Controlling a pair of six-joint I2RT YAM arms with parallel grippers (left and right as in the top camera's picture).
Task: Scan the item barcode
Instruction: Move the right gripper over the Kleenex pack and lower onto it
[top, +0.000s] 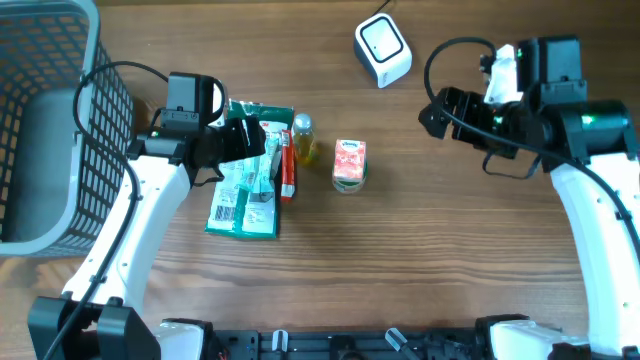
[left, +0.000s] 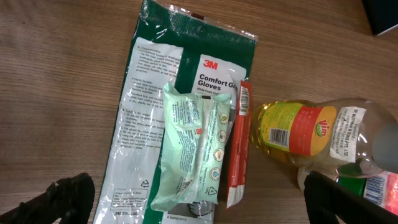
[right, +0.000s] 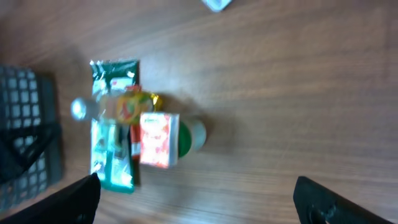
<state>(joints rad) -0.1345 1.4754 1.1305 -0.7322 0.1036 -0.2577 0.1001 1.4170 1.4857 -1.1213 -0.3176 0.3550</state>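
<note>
Several items lie in a pile mid-table: a green 3M gloves pack (top: 243, 205) (left: 149, 93), a pale green wipes pack (left: 189, 149) on top of it, a red sachet (top: 287, 168) (left: 239, 143), a yellow oil bottle (top: 303, 138) (left: 305, 130) with a barcode (left: 283, 135) on its label, and a pink carton (top: 349, 163) (right: 155, 140). The white scanner (top: 383, 48) stands at the back. My left gripper (top: 243, 140) (left: 202, 205) hovers open well above the wipes pack, holding nothing. Off to the right, my right gripper (top: 437, 108) (right: 202, 202) is open over bare wood, empty.
A grey plastic basket (top: 45, 130) (right: 25, 124) fills the left side of the table. The wooden table (top: 420, 250) runs bare between the pile and the right arm. Black cables loop from both wrists.
</note>
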